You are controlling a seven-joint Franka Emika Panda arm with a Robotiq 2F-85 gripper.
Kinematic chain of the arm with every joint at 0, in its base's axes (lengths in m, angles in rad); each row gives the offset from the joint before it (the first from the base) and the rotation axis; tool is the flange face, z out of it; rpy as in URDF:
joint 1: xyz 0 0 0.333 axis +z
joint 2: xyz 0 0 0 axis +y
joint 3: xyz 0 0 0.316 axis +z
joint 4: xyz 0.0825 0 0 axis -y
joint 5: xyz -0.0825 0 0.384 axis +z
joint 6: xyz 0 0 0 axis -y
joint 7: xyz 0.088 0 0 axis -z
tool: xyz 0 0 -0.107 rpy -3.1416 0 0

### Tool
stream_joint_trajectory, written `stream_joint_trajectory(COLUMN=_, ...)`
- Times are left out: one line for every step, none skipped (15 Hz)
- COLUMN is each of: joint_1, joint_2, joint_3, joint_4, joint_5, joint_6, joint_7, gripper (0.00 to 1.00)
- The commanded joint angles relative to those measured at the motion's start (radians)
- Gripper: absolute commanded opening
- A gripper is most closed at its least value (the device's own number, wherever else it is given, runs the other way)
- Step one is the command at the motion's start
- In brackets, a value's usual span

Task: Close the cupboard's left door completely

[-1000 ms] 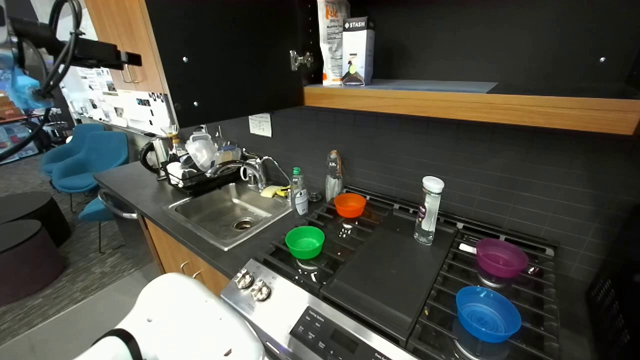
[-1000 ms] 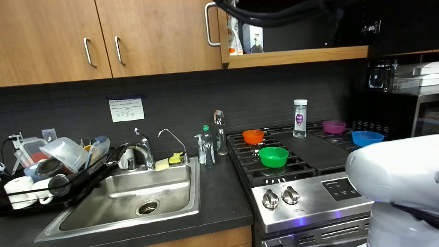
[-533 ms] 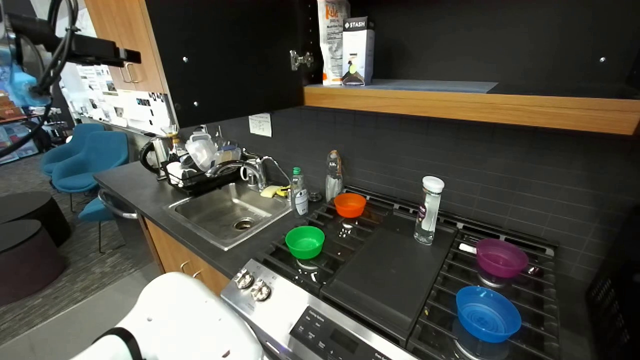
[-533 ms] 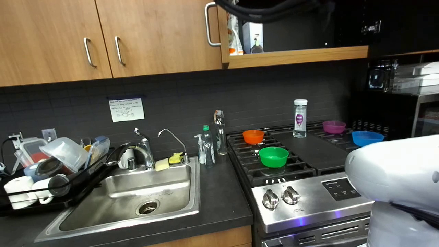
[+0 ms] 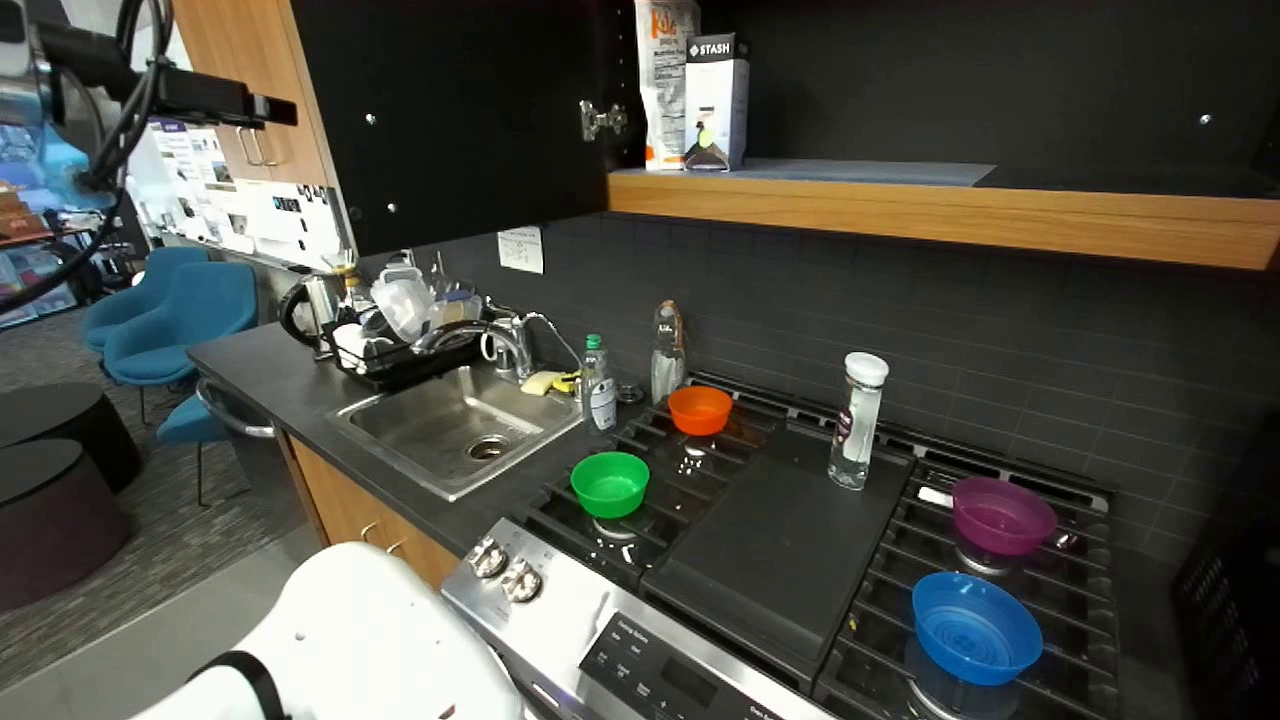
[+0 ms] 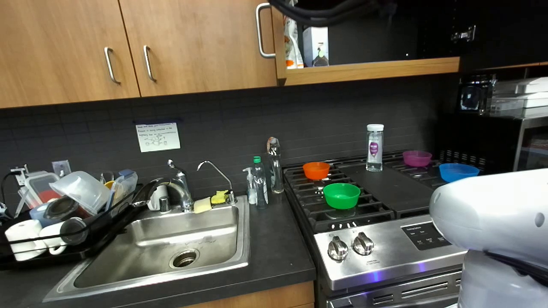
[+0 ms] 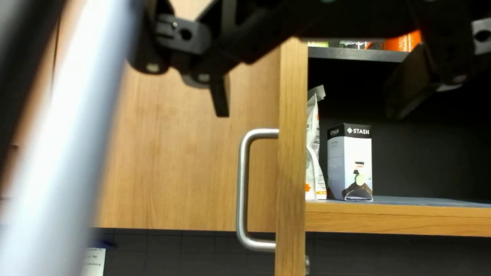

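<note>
The cupboard [image 5: 940, 215] is open, its left door [image 5: 460, 110] swung well out above the edge of the table [image 6: 278, 239] beside the stove [image 5: 780, 545], and the fingers [image 7: 220, 97] are spread apart, gripping nothing, seemingly near the free edge and bar handle [image 7: 242, 188], likely so held to push it closed from outside. The STASH carton [image 5: 715, 110] and pouch [image 5: 662, 90] stand inside, presumably stored clear of the swing. The door's top is cut off, dark cables [image 6: 317, 17] cover part of the opening in an exterior view, and whether the fingers touch the wood I cannot tell.

Blue chairs [image 5: 208, 305] stand on a streaked grey floor [image 5: 172, 560].
</note>
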Motion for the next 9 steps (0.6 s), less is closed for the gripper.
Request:
stream_joint_trajectory(joint_1=-0.025, joint_2=0.021, joint_3=-0.01, joint_4=0.032, joint_5=-0.003, joint_6=-0.033, joint_7=0.021, gripper=1.0)
stream_joint_trajectory(joint_1=-0.026, joint_2=0.022, joint_3=-0.01, joint_4=0.034, joint_5=-0.002, joint_6=-0.041, joint_7=0.024, gripper=1.0)
stream_joint_trajectory(joint_1=-0.028, joint_2=0.022, joint_3=-0.009, joint_4=0.039, joint_5=-0.002, joint_6=-0.05, joint_7=0.029, gripper=1.0)
stream_joint_trajectory(joint_1=-0.029, joint_2=0.023, joint_3=-0.009, joint_4=0.041, joint_5=-0.002, joint_6=-0.058, joint_7=0.032, gripper=1.0)
stream_joint_trajectory(joint_1=-0.027, joint_2=0.023, joint_3=-0.009, joint_4=0.041, joint_5=-0.001, joint_6=-0.061, joint_7=0.034, gripper=1.0)
stream_joint_trajectory(joint_1=-0.027, joint_2=0.023, joint_3=-0.008, joint_4=0.042, joint_5=0.0, joint_6=-0.063, joint_7=0.036, gripper=1.0)
stream_joint_trajectory(joint_1=-0.026, joint_2=0.026, joint_3=-0.009, joint_4=0.045, joint_5=0.002, joint_6=-0.065, joint_7=0.037, gripper=1.0)
stream_joint_trajectory(joint_1=-0.027, joint_2=0.025, joint_3=-0.009, joint_4=0.046, joint_5=0.002, joint_6=-0.065, joint_7=0.041, gripper=1.0)
stream_joint_trajectory(joint_1=-0.028, joint_2=0.024, joint_3=-0.01, joint_4=0.046, joint_5=0.001, joint_6=-0.065, joint_7=0.045, gripper=1.0)
